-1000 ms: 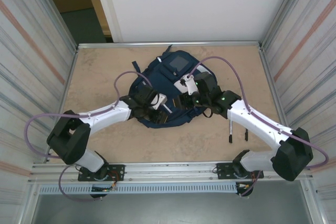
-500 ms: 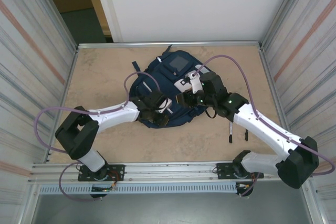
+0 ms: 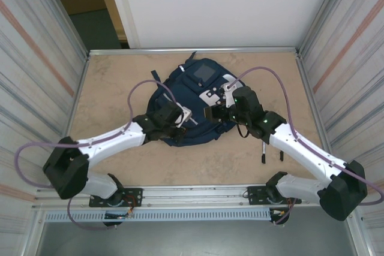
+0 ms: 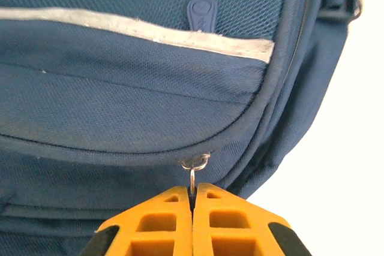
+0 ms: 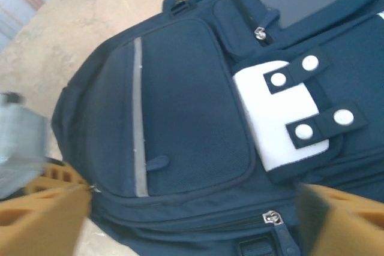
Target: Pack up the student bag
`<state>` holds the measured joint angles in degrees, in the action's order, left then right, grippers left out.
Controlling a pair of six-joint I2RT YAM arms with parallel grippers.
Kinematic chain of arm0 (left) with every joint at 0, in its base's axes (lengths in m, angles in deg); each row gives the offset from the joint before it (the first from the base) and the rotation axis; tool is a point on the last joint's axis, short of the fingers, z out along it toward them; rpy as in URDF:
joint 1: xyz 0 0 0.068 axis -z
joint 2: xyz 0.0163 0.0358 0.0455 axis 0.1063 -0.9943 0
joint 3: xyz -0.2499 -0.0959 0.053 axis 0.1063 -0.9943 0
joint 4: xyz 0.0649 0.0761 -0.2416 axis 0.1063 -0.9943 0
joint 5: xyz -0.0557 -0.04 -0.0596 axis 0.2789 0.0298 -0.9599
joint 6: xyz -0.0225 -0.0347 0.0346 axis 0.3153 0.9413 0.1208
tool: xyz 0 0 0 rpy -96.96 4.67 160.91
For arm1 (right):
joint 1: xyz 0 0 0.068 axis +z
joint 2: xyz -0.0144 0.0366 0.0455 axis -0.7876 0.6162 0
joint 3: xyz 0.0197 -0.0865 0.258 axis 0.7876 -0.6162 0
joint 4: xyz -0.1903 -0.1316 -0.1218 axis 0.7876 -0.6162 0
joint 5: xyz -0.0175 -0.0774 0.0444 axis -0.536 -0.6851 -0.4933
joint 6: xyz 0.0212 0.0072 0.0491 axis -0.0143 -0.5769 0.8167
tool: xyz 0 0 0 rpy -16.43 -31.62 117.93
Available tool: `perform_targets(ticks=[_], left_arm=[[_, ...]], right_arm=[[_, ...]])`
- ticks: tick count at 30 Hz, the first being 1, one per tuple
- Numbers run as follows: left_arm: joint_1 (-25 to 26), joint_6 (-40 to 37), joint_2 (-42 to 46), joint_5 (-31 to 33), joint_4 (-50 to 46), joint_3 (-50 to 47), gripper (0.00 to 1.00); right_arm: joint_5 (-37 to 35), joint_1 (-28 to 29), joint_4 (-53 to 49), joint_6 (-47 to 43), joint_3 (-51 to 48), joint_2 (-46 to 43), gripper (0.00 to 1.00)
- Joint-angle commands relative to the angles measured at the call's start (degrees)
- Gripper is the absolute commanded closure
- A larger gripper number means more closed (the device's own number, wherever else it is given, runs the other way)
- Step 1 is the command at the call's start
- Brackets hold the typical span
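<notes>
The navy student bag [image 3: 193,91] lies flat mid-table with its grey front patch [image 3: 204,71] toward the far side. My left gripper [image 4: 192,191] is shut on the small metal ring of a zipper pull [image 4: 193,172] at the bag's near-left seam, below a thin pale stripe [image 4: 138,28]. From above, the left gripper [image 3: 182,118] sits on the bag's near-left edge. My right gripper [image 5: 192,223] hovers open over the bag's near-right part, its orange fingers [image 5: 339,220] wide apart with nothing between them. A second zipper pull [image 5: 273,217] lies under it, beside the white patch [image 5: 282,118].
Two thin tools with dark ends [image 3: 264,150] lie on the beige table [image 3: 114,82] to the right of the bag, under the right forearm. Metal walls [image 3: 36,70] close in the left and right sides. The table's front rail [image 3: 192,193] runs along the near edge.
The left arm has stretched out leftward and its gripper has risen slightly. The right gripper has edged to the right.
</notes>
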<state>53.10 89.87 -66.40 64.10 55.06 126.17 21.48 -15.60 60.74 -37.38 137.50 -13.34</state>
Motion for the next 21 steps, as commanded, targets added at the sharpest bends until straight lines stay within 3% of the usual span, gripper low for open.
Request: perform_targets(ticks=[1, 5, 6, 8, 11, 16, 19, 20, 21], left_arm=[[0.3, -2.5, 3.7, -3.7, 3.5, -0.8, 1.00], [0.2, -2.7, 3.2, -5.3, 4.4, 0.4, 1.00], [0.1, -2.5, 2.9, -5.4, 4.4, 0.7, 1.00], [0.2, -2.3, 2.5, -6.2, 6.1, 0.4, 1.00], [0.2, -1.7, 2.1, -7.6, 8.5, -0.2, 1.00], [0.2, 0.6, 2.0, -8.8, 13.9, -2.6, 1.00], [0.2, 1.3, 1.5, -9.8, 14.1, -2.5, 1.00], [0.2, 1.4, 1.5, -9.4, 14.2, -2.6, 1.00], [0.2, 1.5, 1.6, -8.9, 14.8, -3.1, 1.00]], right_arm=[[3.6, -3.8, 0.8, 8.5, -0.8, -1.3, 0.01], [22.6, -10.6, -6.5, 25.2, 4.7, 6.4, 0.01], [24.1, -10.3, -11.1, 29.2, 7.7, 9.0, 0.01], [22.2, -7.9, -16.8, 37.6, 10.6, 11.7, 0.01], [19.5, -3.1, -17.0, 50.3, 9.5, 13.1, 0.01], [21.2, -0.3, -12.7, 59.9, 8.3, 16.8, 0.02], [19.2, 0.3, -11.3, 61.8, 8.5, 18.1, 0.44], [19.3, 0.3, -10.6, 61.8, 8.7, 18.8, 0.53], [19.2, 0.2, -10.9, 62.0, 9.1, 19.6, 0.55]])
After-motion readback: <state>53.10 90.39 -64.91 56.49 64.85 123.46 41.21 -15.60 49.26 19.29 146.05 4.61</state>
